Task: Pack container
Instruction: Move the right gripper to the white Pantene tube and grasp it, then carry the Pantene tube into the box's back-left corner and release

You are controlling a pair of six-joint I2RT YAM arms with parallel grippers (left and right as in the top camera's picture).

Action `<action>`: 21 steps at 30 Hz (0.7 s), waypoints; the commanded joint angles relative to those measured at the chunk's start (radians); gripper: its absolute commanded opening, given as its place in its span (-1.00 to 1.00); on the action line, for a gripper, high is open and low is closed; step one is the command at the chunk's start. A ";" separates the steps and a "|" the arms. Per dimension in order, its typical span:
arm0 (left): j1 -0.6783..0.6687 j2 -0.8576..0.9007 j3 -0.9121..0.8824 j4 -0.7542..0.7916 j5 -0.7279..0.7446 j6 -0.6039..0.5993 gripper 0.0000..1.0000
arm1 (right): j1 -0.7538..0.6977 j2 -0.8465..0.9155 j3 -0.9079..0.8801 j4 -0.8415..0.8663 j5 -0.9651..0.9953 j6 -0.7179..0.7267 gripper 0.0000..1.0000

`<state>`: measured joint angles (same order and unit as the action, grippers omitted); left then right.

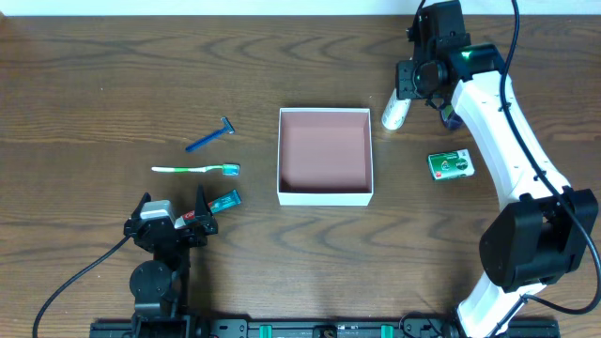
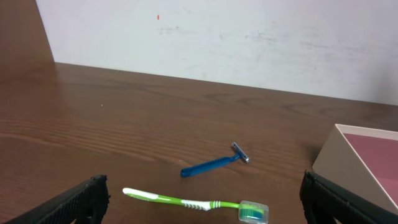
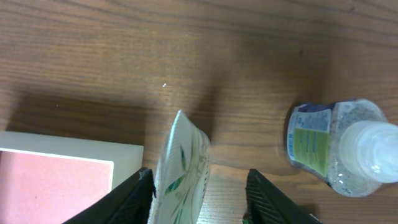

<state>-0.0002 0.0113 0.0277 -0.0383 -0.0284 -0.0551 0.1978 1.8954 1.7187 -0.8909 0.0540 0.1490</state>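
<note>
The container (image 1: 325, 195) is a shallow square cardboard box with white walls and a pinkish-brown inside, at the table's middle; nothing lies in it. Its corner shows in the left wrist view (image 2: 348, 149) and the right wrist view (image 3: 74, 152). My right gripper (image 3: 199, 199) is open around a white tube with a green leaf print (image 3: 180, 174) (image 1: 395, 113), which stands just right of the box. My left gripper (image 2: 205, 202) is open and empty near the table's front left, in front of a green toothbrush (image 2: 186, 202). A blue razor (image 2: 214, 163) lies beyond it.
A clear pump bottle with a green label (image 3: 336, 149) stands right of the tube. A small green packet (image 1: 450, 165) lies right of the box. A small teal tube (image 1: 223, 200) lies by my left gripper. The toothbrush (image 1: 197, 170) and razor (image 1: 210, 135) lie left of the box.
</note>
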 commanded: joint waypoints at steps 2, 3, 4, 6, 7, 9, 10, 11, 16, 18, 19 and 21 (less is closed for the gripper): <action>0.006 -0.001 -0.024 -0.033 -0.005 0.005 0.96 | 0.007 0.000 0.021 0.008 0.028 -0.002 -0.16; 0.006 -0.001 -0.024 -0.033 -0.005 0.005 0.96 | 0.007 0.000 0.021 0.010 0.028 -0.001 -0.24; 0.006 -0.001 -0.024 -0.032 -0.005 0.005 0.96 | 0.007 0.000 0.021 0.011 0.028 -0.002 -0.32; 0.006 -0.001 -0.024 -0.032 -0.005 0.005 0.96 | 0.007 0.000 0.021 0.012 0.028 -0.009 -0.57; 0.005 -0.001 -0.024 -0.032 -0.005 0.005 0.96 | 0.007 0.000 0.021 0.011 0.028 -0.014 -0.77; 0.006 -0.001 -0.024 -0.032 -0.005 0.005 0.96 | 0.007 0.000 0.021 0.006 0.027 -0.016 -0.97; 0.006 -0.001 -0.024 -0.033 -0.005 0.005 0.96 | 0.007 -0.001 0.021 0.005 0.027 -0.016 -0.97; 0.005 -0.001 -0.024 -0.033 -0.005 0.005 0.96 | 0.007 -0.001 0.021 0.004 0.027 -0.016 -0.98; 0.006 -0.001 -0.024 -0.032 -0.005 0.005 0.96 | 0.007 -0.036 0.039 -0.011 0.029 -0.016 -0.98; 0.006 -0.001 -0.024 -0.033 -0.005 0.005 0.96 | 0.007 -0.064 0.060 -0.026 0.028 -0.016 -0.98; 0.006 -0.001 -0.024 -0.032 -0.005 0.005 0.96 | 0.008 -0.087 0.078 -0.039 0.027 -0.016 -0.97; 0.005 -0.001 -0.024 -0.032 -0.005 0.005 0.96 | 0.012 -0.129 0.108 -0.069 0.024 -0.015 -0.97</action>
<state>-0.0002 0.0113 0.0277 -0.0383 -0.0284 -0.0551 0.1982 1.8812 1.7451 -0.9501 0.0689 0.1410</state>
